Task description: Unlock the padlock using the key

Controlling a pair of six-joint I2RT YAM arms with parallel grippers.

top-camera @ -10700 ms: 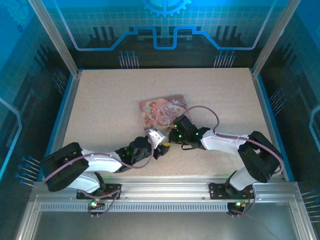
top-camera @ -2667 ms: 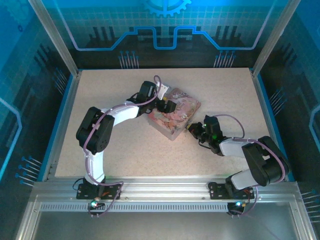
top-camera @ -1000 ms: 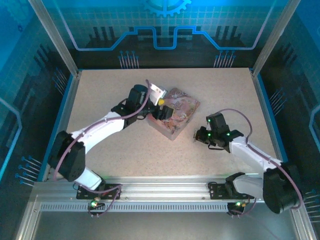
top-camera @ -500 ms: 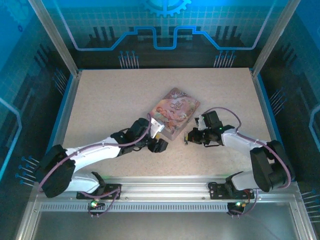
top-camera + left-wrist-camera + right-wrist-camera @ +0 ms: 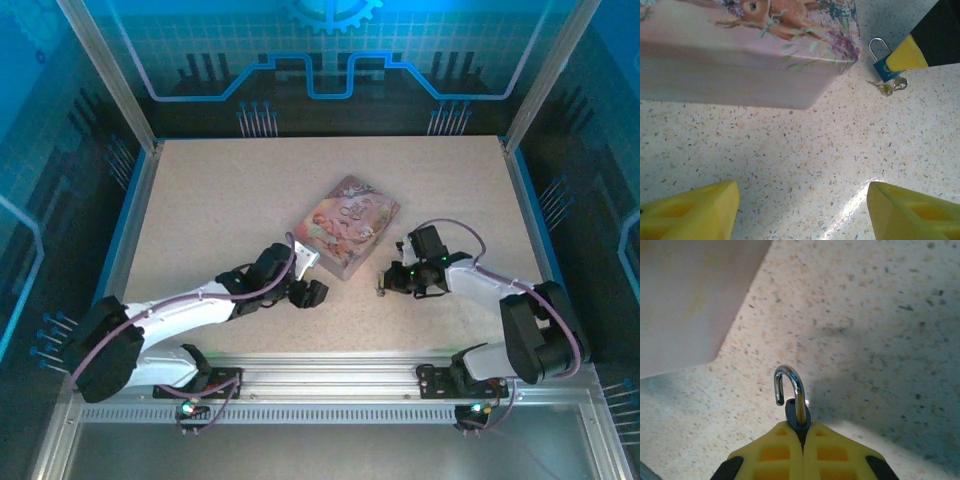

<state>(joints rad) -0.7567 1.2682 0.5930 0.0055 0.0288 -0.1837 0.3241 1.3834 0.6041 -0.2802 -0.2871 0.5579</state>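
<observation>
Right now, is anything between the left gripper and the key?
Nothing visible. Bare table lies between the open left gripper and the key by the padlock. The pink tin sits aside; the right gripper clamps that padlock.

Tiny blue-grey padlock [image 5: 882, 72], shackle open, silvery key [image 5: 886, 89] touching its base.
</observation>
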